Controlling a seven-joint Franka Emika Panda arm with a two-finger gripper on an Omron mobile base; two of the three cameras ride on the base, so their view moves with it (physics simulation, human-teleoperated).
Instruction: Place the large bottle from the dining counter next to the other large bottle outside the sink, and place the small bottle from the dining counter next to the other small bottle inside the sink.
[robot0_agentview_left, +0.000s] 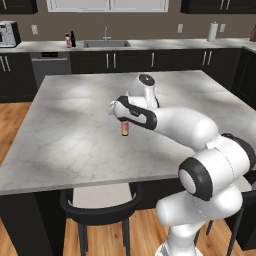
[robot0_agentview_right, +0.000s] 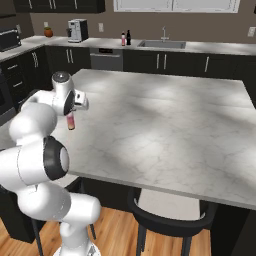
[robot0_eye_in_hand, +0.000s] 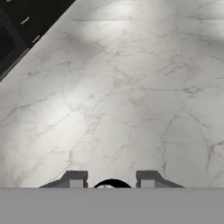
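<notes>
Left of centre in the left base view, we see the small bottle from the dining counter (robot0_agentview_left: 125, 128) hanging upright, clamped at its neck by the gripper (robot0_agentview_left: 122, 117), apparently just clear of the dining counter (robot0_agentview_left: 75, 145). We judge it rigid, smooth, slippery. The arm (robot0_agentview_left: 170, 122) reaches leftward, elbow bent.

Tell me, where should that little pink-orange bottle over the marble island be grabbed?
Probably by its top end, from straight above. The small bottle is slim and upright, so two fingers fit either side of its narrow dark cap. The gripper sits that way, closed around it.
</notes>
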